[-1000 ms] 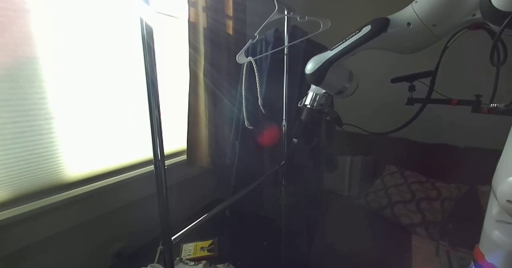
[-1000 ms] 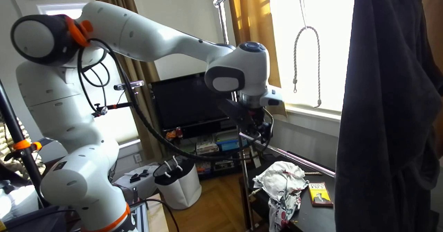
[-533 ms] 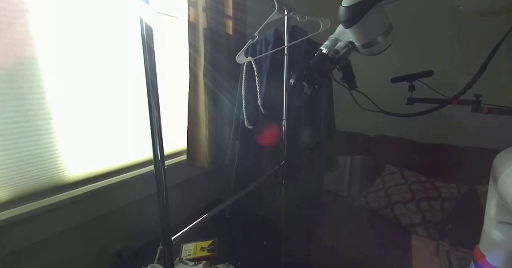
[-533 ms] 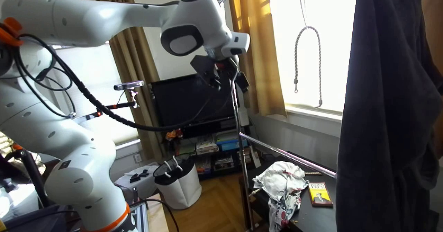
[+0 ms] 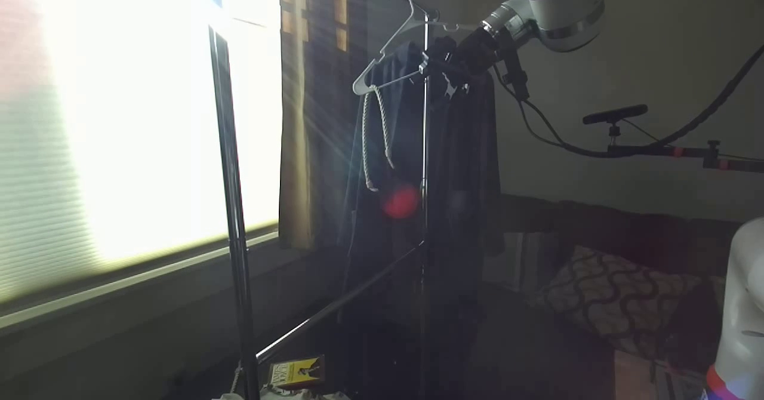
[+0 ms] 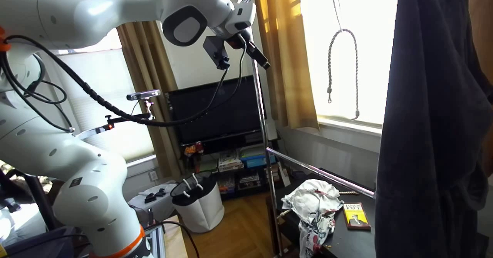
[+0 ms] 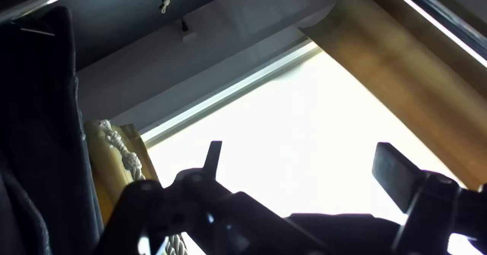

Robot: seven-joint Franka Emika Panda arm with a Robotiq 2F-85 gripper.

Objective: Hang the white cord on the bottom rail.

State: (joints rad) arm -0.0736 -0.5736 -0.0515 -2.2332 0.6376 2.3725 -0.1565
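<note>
Gripper (image 7: pixel 299 161) raised, jaws wide apart, white cord (image 5: pixel 365 143) draped on hanger (image 5: pixel 410 24), pole (image 5: pixel 426 143) and dark garment (image 7: pixel 38 106) nearby.

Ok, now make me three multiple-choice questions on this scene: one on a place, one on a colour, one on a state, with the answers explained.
1. Where does the white cord with two dangling ends hang?
A. Over the bottom rail
B. Over the lower bar of the hanger
C. Over the curtain rod

2. What is the main cover colour of the book?
A. Yellow
B. Blue
C. Green

3. What state is the end effector in?
A. Shut, empty
B. Shut on the white cord
C. Open, empty

1 B: in an exterior view it loops over that bar.
2 A: both exterior views show a broad yellow field.
3 C: in the wrist view its fingers stand apart, the bright window showing between them.
</note>
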